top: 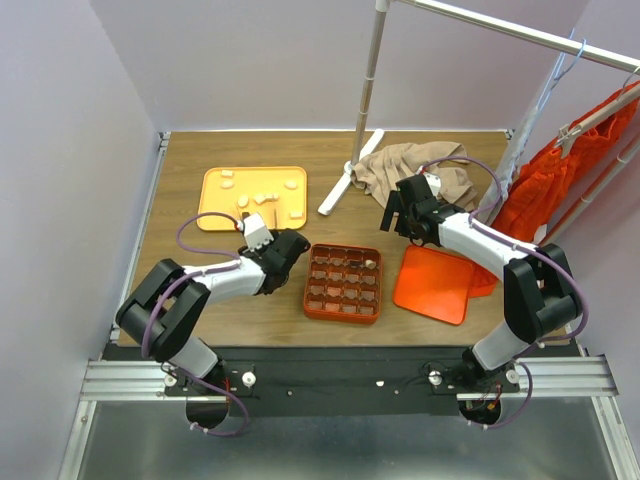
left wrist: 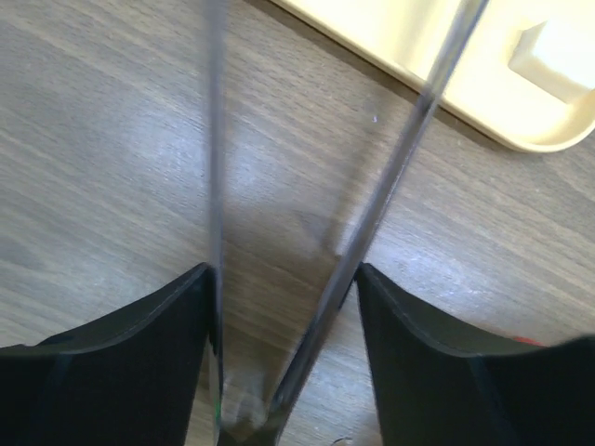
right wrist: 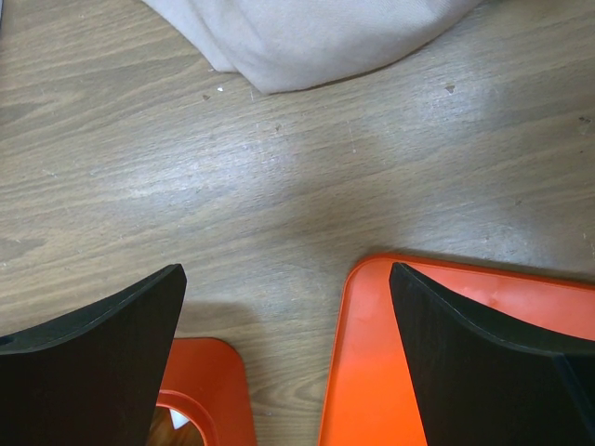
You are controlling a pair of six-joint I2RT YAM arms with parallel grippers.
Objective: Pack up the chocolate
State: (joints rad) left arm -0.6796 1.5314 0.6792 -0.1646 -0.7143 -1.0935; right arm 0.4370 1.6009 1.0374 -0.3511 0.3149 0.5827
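Top external shows the job barely begun. One pale piece of chocolate (top: 371, 264) sits in a corner cell of the gridded box (top: 342, 283), the cell nearest the right pincer (top: 393, 214), a dark one sits in the cell beside it, and every other cell looks bare from here. About half a dozen cream lumps lie loose on the flat tray (top: 215, 215), just ahead of the left pincer (top: 253, 221). Nearly all the packing is left to do, I'd say.

The left pincer hangs over bare table (left wrist: 112, 139) just short of the tray's near rim. Its fingers are apart with a pair of long metal tweezers between them. The right pincer stands wide apart and empty, over the gap between the box and the orange lid (top: 435, 285).

The piece ahead and to the right of the left pincer looks blocky and squarish, washed out by glare, so I can't call a long axis. From above, one or two lumps seem slightly stretched across the tray, but they are too small to be sure.
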